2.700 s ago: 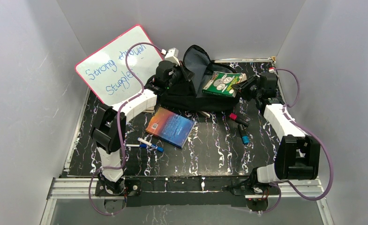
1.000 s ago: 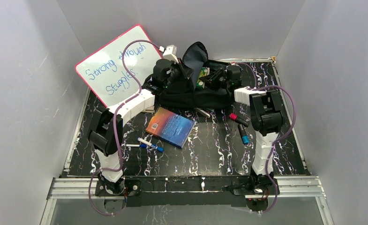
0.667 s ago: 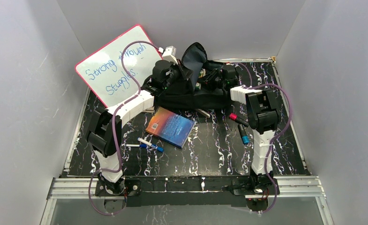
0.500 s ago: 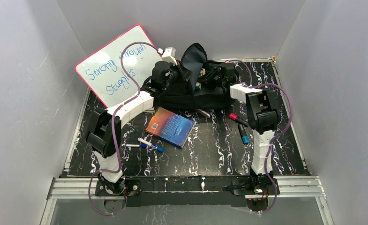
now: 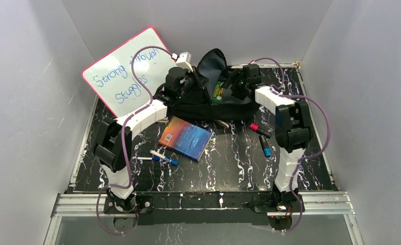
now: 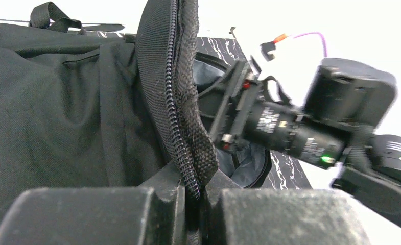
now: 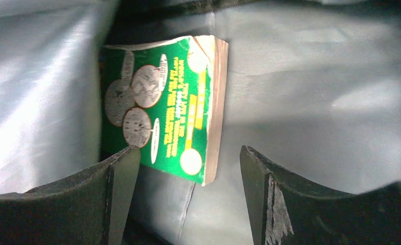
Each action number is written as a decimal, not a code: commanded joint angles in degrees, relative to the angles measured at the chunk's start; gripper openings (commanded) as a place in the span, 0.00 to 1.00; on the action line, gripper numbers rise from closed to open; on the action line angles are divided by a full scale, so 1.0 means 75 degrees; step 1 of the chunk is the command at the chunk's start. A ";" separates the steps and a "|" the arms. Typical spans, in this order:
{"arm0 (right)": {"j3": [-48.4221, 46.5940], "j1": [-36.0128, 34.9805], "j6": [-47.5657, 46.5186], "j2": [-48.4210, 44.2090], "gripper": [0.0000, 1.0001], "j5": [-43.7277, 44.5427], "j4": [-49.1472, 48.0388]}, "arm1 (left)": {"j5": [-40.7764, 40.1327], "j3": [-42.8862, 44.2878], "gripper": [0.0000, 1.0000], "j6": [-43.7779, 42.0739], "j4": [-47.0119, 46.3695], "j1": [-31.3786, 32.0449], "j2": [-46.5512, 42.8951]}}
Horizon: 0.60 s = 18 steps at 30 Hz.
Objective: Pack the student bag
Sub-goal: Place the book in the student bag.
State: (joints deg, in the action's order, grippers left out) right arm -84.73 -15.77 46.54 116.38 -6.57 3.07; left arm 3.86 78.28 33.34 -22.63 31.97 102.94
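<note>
1. Left gripper (image 6: 193,195): clamped on the zippered rim (image 6: 180,112) of the student bag (image 6: 60,117); the bag body spreads left of its fingers.
2. Right gripper (image 7: 188,155): jaws apart inside the bag mouth; green book (image 7: 160,109) just beyond its fingertips, untouched, against the grey lining (image 7: 315,102).

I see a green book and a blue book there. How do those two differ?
The green book is inside the open bag, against its grey lining; the blue book lies outside, on the table in front of it. The green book is tipped up, a mere sliver from above; the blue book lies flat, cover up. The green cover shows round coin-like pictures; the blue one has an orange corner. Both look like paperbacks.
</note>
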 commanded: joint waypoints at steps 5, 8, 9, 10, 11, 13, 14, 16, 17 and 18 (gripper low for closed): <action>0.1172 0.0029 -0.1419 -0.2641 0.79 0.1348 0.0062 | -0.0402 -0.0441 0.00 -0.0151 -0.0326 -0.0189 -0.0805; 0.1947 0.0028 -0.1692 -0.3618 0.78 0.1158 -0.0151 | -0.0781 -0.0751 0.00 -0.0064 -0.0299 -0.0252 -0.0822; 0.2196 0.0028 -0.1799 -0.3924 0.78 0.1069 -0.0216 | -0.0845 -0.0846 0.00 -0.0018 -0.0305 -0.0279 -0.0816; 0.2459 0.0009 -0.1932 -0.4193 0.78 0.1027 -0.0251 | -0.0919 -0.0992 0.00 0.0019 -0.0331 -0.0303 -0.0806; 0.2701 0.0010 -0.2014 -0.4485 0.78 0.0974 -0.0281 | -0.0988 -0.1087 0.00 0.0050 -0.0350 -0.0320 -0.0788; 0.3175 0.0016 -0.2259 -0.5016 0.78 0.0923 -0.0304 | -0.1080 -0.1232 0.13 0.0066 -0.0347 -0.0367 -0.0729; 0.3372 0.0017 -0.2337 -0.5288 0.78 0.0707 -0.0275 | -0.1107 -0.1273 0.19 0.0057 -0.0330 -0.0396 -0.0688; 0.3744 0.0010 -0.2437 -0.5809 0.78 0.0549 -0.0116 | -0.1076 -0.1330 0.29 0.0050 -0.0280 -0.0454 -0.0583; 0.4019 0.0006 -0.2443 -0.6154 0.77 0.0397 -0.0075 | -0.1050 -0.1348 0.36 0.0054 -0.0252 -0.0489 -0.0542; 0.4198 0.0015 -0.2438 -0.6375 0.78 0.0228 0.0000 | -0.1018 -0.1366 0.43 0.0054 -0.0242 -0.0524 -0.0494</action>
State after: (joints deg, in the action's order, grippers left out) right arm -57.63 -15.77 31.40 75.75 -0.84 3.40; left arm -1.61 68.36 33.85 -23.14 29.52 101.65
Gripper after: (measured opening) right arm 0.777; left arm 0.311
